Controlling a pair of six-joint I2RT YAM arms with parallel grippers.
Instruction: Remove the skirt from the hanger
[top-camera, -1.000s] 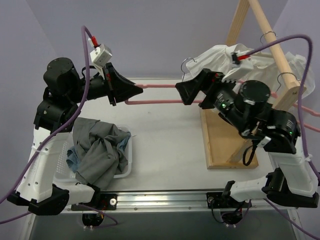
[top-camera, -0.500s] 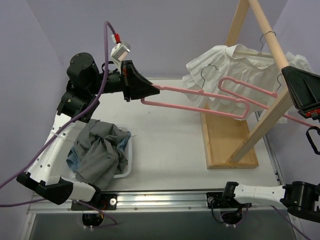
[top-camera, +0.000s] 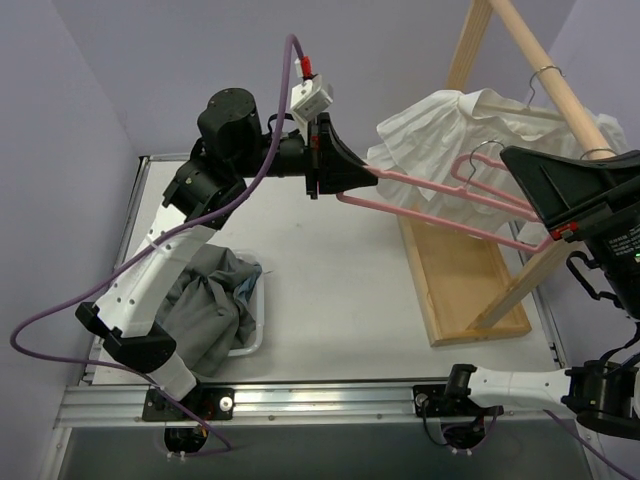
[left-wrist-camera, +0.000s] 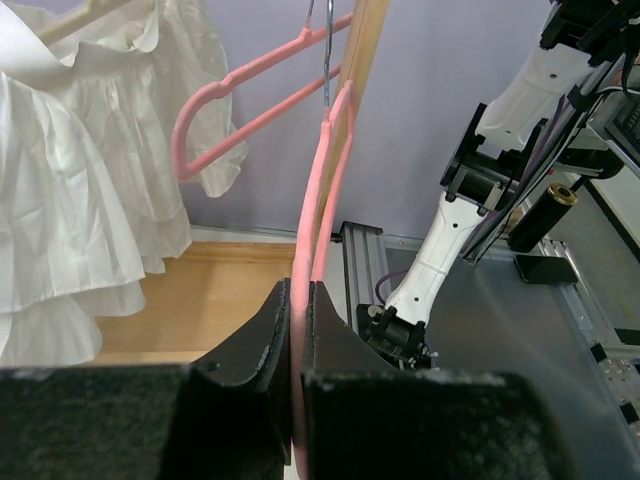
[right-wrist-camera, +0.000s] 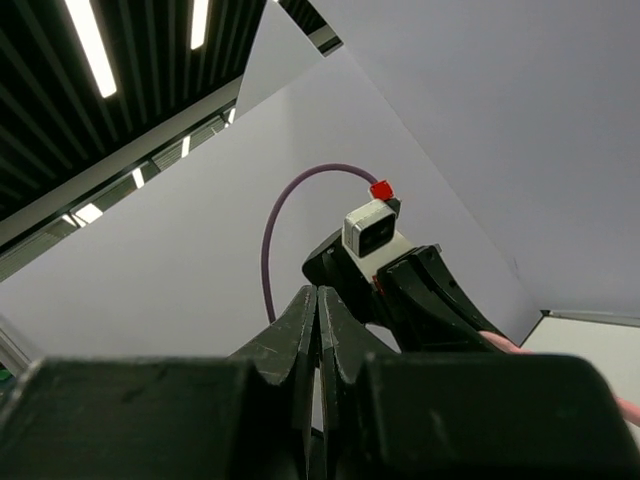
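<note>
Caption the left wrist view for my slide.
Left gripper shut on a bare pink hanger, white garment and wooden rack behind.

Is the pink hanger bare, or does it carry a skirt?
Bare: nothing hangs on the pink hanger; the left gripper is shut on it.

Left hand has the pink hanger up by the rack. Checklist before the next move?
1. Grip: left hand shut on pink hanger: ok.
2. Hanger bare, grey skirt in basket: ok.
3. Metal hook over rack rail: cannot tell, top cropped.
4. Hanger free of white garments: ok.
5. Spare right hand shut, empty: ok.
</note>
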